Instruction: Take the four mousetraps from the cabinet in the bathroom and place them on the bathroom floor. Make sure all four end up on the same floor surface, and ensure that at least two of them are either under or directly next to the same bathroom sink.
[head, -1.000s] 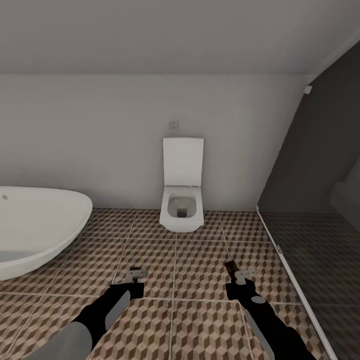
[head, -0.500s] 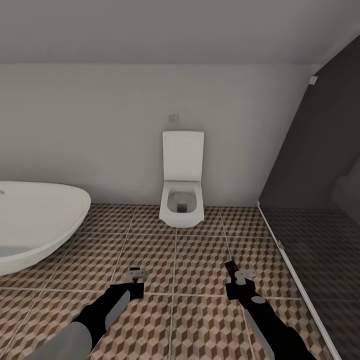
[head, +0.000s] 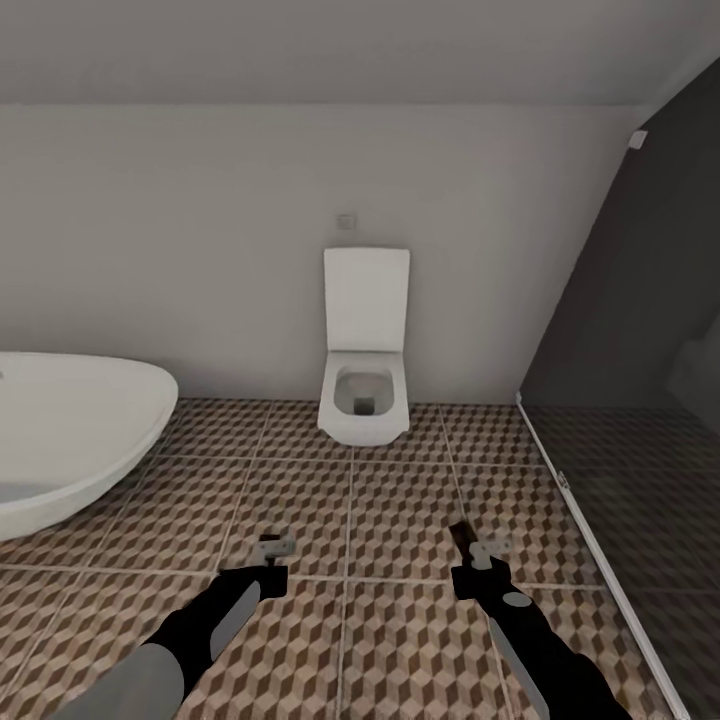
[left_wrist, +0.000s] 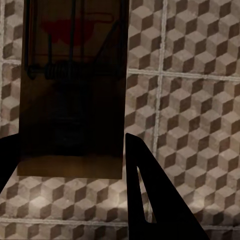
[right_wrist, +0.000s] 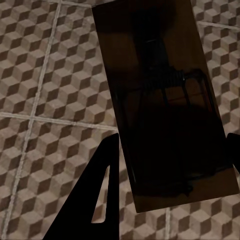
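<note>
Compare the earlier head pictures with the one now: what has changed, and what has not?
The whole view has shifted, so the camera moved: the toilet and bathtub sit slightly differently in frame. Nothing was taken or released. Each gripper, left and right, still holds a mousetrap over the bathroom floor.

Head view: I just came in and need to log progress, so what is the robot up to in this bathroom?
The robot is carrying two mousetraps. Its left end effector is shut on one mousetrap, and its right end effector on another mousetrap. Both arms are held out low over the bathroom floor, facing a white toilet, with a bathtub to the left and a glass shower screen to the right. Neither trap is set down yet.
</note>
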